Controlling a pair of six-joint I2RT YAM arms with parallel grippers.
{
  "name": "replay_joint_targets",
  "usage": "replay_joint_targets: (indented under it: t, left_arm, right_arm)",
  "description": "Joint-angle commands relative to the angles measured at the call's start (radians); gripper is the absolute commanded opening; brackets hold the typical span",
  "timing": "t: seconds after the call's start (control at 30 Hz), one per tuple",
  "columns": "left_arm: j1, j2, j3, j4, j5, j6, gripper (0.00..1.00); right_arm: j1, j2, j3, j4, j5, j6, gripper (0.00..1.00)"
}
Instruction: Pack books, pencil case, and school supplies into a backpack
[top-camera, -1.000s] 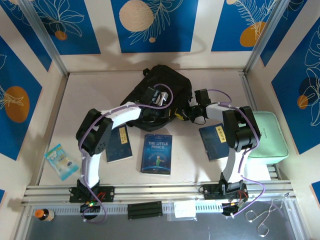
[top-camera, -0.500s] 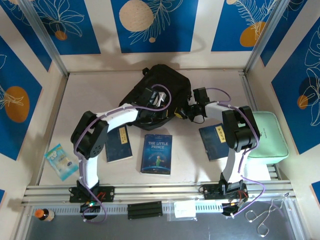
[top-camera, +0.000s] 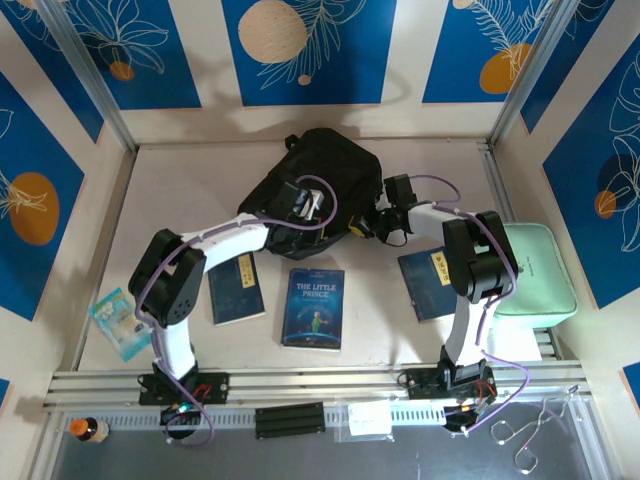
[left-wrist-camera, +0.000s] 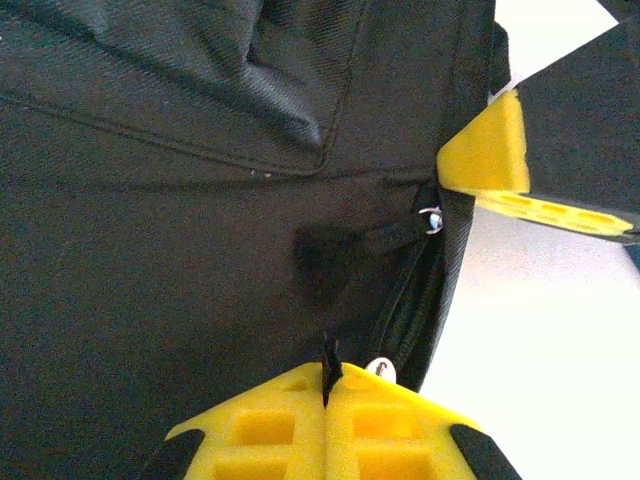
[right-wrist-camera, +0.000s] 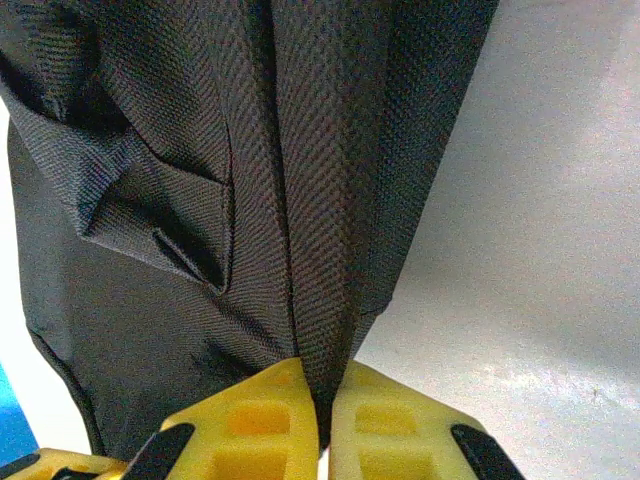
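Left arm elbow has swung out toward 8 o'clock since a second ago, and its wrist has stayed on the backpack (top-camera: 320, 165). Right arm has barely shifted.

Going left to right in the top view:
- **Packet:** light-blue packet (top-camera: 118, 322) lies at 8 o'clock on the table (top-camera: 180, 190), just beside the left elbow.
- **Left book** (top-camera: 237, 290): flat at 7 o'clock, plain navy cover with a yellow mark, far edge tucked under the left forearm.
- **Backpack:** sits at 12 o'clock, slumped, both wrists on its near edge.
- **Left gripper** (left-wrist-camera: 327, 378): in the left wrist view the yellow pads are pressed together, pinching a thin black tab (left-wrist-camera: 326, 358) that sticks up between them. The tab sits by the backpack's zip line at 6 o'clock of that view. I can't tell what the small silver bit beside it is.
- **Little Prince book** (top-camera: 313, 308): flat at 6 o'clock, cover up, apart from both grippers.
- **Right gripper** (right-wrist-camera: 320, 385): in the right wrist view the pads are clamped on a raised fold of backpack fabric running up toward 12 o'clock, with bare table at 3 o'clock. One of its yellow pads also shows at 2 o'clock in the left wrist view, near the left gripper.
- **Right book** (top-camera: 428, 285): flat at 4 o'clock, partly under the right arm.
- **Mint green box** (top-camera: 538, 270): at 3 o'clock, at the table edge just beside the right arm.
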Motion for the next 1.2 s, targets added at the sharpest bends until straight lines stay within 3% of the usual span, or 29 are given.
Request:
replay_joint_targets:
  t: [0.0, 0.3, 0.47, 0.6, 0.83, 1.03, 1.17]
  left_arm:
    - [-0.001, -0.074, -0.040, -0.068, -0.102, 0.053, 0.00]
    - [0.015, -0.195, -0.119, -0.181, -0.285, 0.134, 0.00]
    - [0.024, -0.226, -0.132, -0.200, -0.310, 0.177, 0.00]
    - [0.022, -0.203, -0.101, -0.172, -0.198, 0.196, 0.00]
    - [-0.028, -0.161, -0.042, -0.075, 0.004, 0.202, 0.00]
    - [-0.100, -0.118, -0.001, 0.046, 0.090, 0.163, 0.00]
    - [-0.129, -0.046, 0.060, 0.083, 0.121, 0.135, 0.00]
  right_arm:
    - [-0.015, 0.021, 0.031, -0.049, 0.075, -0.031, 0.07]
    - [-0.046, 0.044, 0.118, -0.057, 0.089, -0.091, 0.05]
    - [-0.069, 0.052, 0.156, -0.057, 0.080, -0.096, 0.05]
    - [-0.070, 0.008, 0.123, -0.018, 0.038, -0.071, 0.13]
    - [-0.060, -0.196, -0.047, -0.005, 0.027, 0.036, 0.49]
    - [-0.067, -0.334, -0.188, -0.024, 0.006, 0.131, 0.58]
    - [-0.075, -0.360, -0.214, -0.043, -0.003, 0.140, 0.59]
